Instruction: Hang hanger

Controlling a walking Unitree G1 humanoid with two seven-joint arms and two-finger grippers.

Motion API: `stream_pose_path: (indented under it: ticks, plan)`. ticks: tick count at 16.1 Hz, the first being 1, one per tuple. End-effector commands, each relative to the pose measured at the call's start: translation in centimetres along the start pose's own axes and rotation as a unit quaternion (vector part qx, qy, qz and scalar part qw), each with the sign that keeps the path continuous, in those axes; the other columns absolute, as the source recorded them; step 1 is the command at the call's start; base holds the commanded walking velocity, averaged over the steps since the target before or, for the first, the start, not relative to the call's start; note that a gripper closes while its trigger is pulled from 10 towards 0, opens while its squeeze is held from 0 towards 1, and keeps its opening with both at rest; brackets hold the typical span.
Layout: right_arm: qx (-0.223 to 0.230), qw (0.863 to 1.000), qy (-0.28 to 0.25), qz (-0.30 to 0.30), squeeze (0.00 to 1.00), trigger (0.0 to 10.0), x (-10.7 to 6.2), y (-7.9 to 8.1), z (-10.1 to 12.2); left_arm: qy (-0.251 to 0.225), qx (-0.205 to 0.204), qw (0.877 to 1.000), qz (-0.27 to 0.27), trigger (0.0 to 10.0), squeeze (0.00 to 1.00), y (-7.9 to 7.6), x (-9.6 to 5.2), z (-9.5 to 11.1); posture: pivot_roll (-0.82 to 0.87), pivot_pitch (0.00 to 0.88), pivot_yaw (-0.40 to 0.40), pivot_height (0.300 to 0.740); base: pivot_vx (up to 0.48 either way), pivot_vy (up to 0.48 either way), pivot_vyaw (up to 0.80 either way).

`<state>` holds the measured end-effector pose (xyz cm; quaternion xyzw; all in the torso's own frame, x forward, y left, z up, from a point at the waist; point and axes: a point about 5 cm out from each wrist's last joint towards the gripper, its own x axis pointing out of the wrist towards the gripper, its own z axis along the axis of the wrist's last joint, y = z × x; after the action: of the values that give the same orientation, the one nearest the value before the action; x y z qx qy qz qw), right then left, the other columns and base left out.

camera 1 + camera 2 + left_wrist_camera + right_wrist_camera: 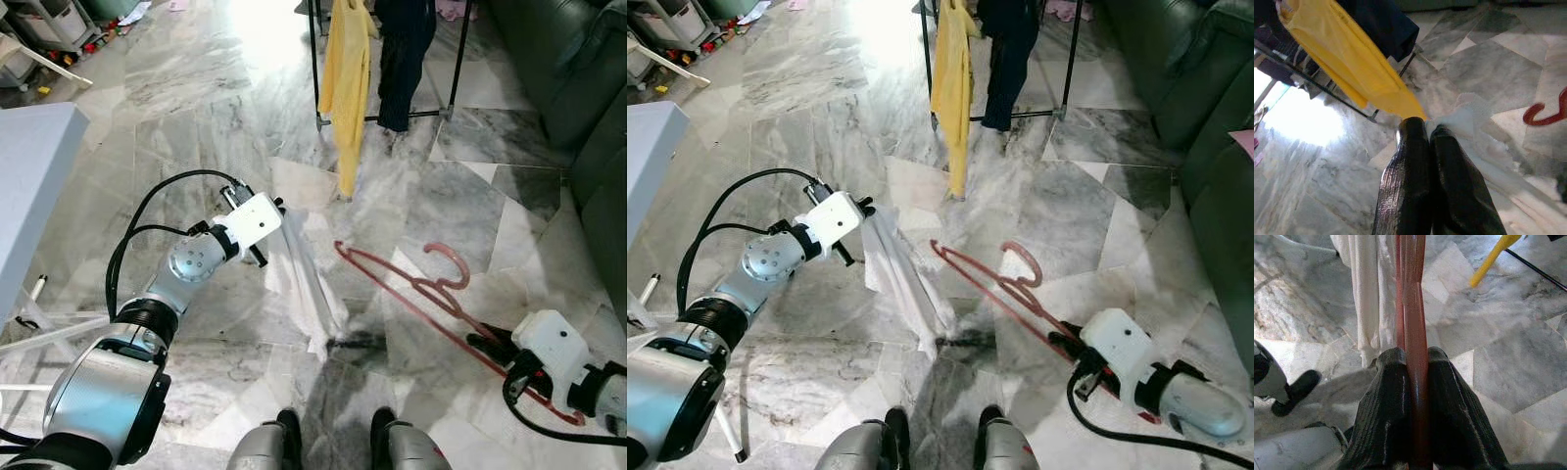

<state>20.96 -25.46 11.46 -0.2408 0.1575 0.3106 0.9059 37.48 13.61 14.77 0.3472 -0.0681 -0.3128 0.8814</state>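
- Left eye view: the right gripper, at the lower right of the frame, holds a red hanger by one arm, and the hanger slants up toward the middle with its hook raised above the marble floor.
- Right wrist view shows both black fingers pressed tight against the hanger's red bar.
- Left of centre, the left gripper holds the top of a white cloth, which trails down to the floor.
- Left wrist view: those fingers are closed together, pinching the cloth's edge.
- At the top centre stands a black drying rack carrying a yellow garment and a dark garment.
- A dark sofa fills the upper right.
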Motion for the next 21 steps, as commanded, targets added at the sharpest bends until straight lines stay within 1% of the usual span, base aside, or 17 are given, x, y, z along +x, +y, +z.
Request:
stream_pose_path:
  ticks: [1, 4, 6, 8, 13, 14, 16, 21]
  plan:
    - [-0.002, 1.000, 0.001, 0.010, 0.00, 10.0, 0.5, 0.8, -0.4, -0.006, 0.001, 1.000, -0.018, 10.0, 0.00, -0.2, -0.6, -0.4, -0.19, 0.264, 0.148, 0.740, 0.000, 0.000, 0.00]
    - [-0.003, 1.000, -0.010, 0.029, 0.00, 10.0, 1.2, 1.3, -0.1, -0.048, -0.005, 0.998, -0.044, 10.0, 0.00, -0.5, -0.4, 0.6, -0.19, 0.264, 0.148, 0.740, 0.000, 0.000, 0.00]
    - [-0.008, 0.999, -0.013, 0.036, 0.00, 10.0, 1.5, 1.4, 0.0, -0.067, -0.005, 0.996, -0.054, 10.0, 0.00, -0.6, -0.4, 1.0, -0.18, 0.267, 0.153, 0.740, 0.000, 0.000, 0.00]
    - [-0.011, 0.999, -0.018, 0.041, 0.00, 10.0, 1.6, 1.4, 0.2, -0.075, -0.006, 0.995, -0.059, 10.0, 0.00, -0.6, -0.5, 1.1, -0.17, 0.266, 0.151, 0.740, 0.000, 0.000, 0.00]
    - [-0.009, 0.998, -0.022, 0.058, 0.00, 10.0, 1.1, 1.3, 0.6, -0.082, -0.013, 0.995, -0.062, 10.0, 0.00, -0.2, -0.9, 1.0, -0.18, 0.265, 0.149, 0.740, 0.000, 0.000, 0.00]
    - [-0.008, 0.998, -0.022, 0.058, 0.00, 10.0, 0.9, 1.2, 0.7, -0.081, -0.013, 0.995, -0.062, 10.0, 0.00, -0.2, -0.9, 1.0, -0.18, 0.263, 0.149, 0.740, 0.000, 0.000, 0.00]
    - [-0.021, 0.999, -0.008, 0.035, 0.00, 10.0, 0.4, 0.1, 0.3, -0.079, -0.014, 0.995, -0.064, 10.0, 0.00, -0.2, -1.0, 0.8, -0.18, 0.262, 0.146, 0.740, 0.000, 0.000, 0.00]
    - [-0.022, 0.999, -0.014, 0.036, 0.00, 10.0, 0.8, 0.3, 0.5, -0.074, -0.014, 0.995, -0.068, 10.0, 0.00, -0.4, -1.0, 0.7, -0.18, 0.258, 0.148, 0.740, 0.000, 0.000, 0.00]
